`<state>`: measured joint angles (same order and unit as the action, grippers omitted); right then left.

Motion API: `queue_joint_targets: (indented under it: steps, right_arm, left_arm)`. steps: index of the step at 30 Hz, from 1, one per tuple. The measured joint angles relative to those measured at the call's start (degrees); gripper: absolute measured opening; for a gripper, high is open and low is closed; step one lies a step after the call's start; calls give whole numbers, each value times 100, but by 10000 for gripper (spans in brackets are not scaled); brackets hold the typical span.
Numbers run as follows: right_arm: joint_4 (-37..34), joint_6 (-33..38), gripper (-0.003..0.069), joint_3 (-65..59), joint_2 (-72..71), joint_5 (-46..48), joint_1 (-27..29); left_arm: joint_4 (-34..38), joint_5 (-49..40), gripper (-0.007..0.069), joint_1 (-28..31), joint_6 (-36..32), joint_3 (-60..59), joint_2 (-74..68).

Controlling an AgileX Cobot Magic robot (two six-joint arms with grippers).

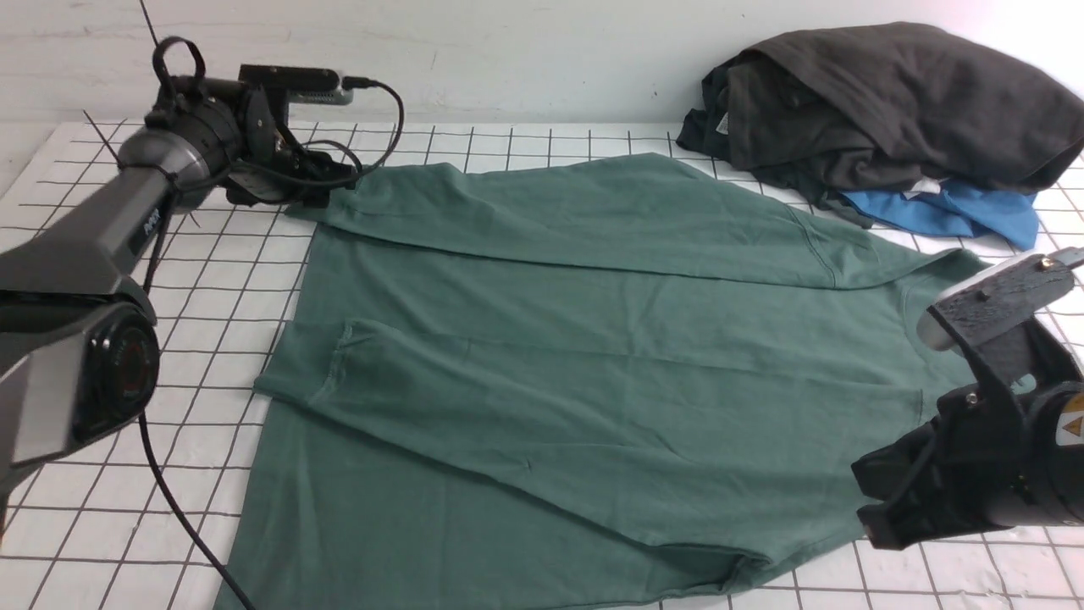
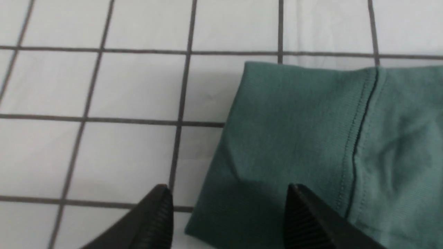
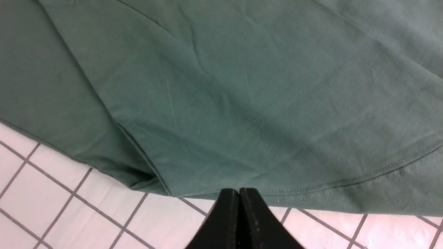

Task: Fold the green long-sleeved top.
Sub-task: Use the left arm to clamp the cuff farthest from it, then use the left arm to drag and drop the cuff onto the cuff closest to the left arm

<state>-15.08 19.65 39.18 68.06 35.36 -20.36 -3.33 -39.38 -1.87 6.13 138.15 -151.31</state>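
The green long-sleeved top [image 1: 559, 356] lies spread on the gridded white table, both sleeves folded across its body. My left gripper [image 1: 318, 196] is at the far left, at the cuff of the far sleeve. In the left wrist view the cuff [image 2: 297, 138] lies flat and my left gripper [image 2: 228, 197] stands open above its end, one finger over the cloth, one over the table. My right gripper [image 1: 881, 508] is at the near right, beside the top's edge. In the right wrist view my right gripper [image 3: 239, 191] is shut and empty, tips at the stitched edge [image 3: 346, 181].
A heap of dark clothes [image 1: 889, 102] with a blue garment [image 1: 957, 212] under it lies at the far right of the table. The white wall runs along the back. Bare gridded table [image 1: 212, 280] shows to the left of the top and along the near edge.
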Motion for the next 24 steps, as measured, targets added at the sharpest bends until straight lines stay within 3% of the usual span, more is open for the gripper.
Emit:
queue_joint_targets:
  steps: [3,6,9,14,16,20,24]
  right_arm:
    - [-20,-1,-10,0,0,0,0]
    - [-27,-1,-10,0,0,22,0]
    - [0,54,-10,0,0,43,0]
    - [153,68,-10,1,0,83,0]
    - [267,68,-10,1,0,84,0]
    - [513,68,-10,1,0,76,0]
    - [582,68,-10,1,-28,-7,0]
  left_arm:
    - [1,66,328,0,8,178,-176]
    - [-138,171,129,-12,2,238,-237]
    - [-422,-135,24,-60,-58,328,-195]
    - [-973,-1309,2,-232,-257,634,231]
    - [-1171,-2215,2,-378,-441,904,760]
    - [-1087,-2978,2,-474,-759,970,1421]
    - [-499,-3099,2,-492,-968,-567,2355]
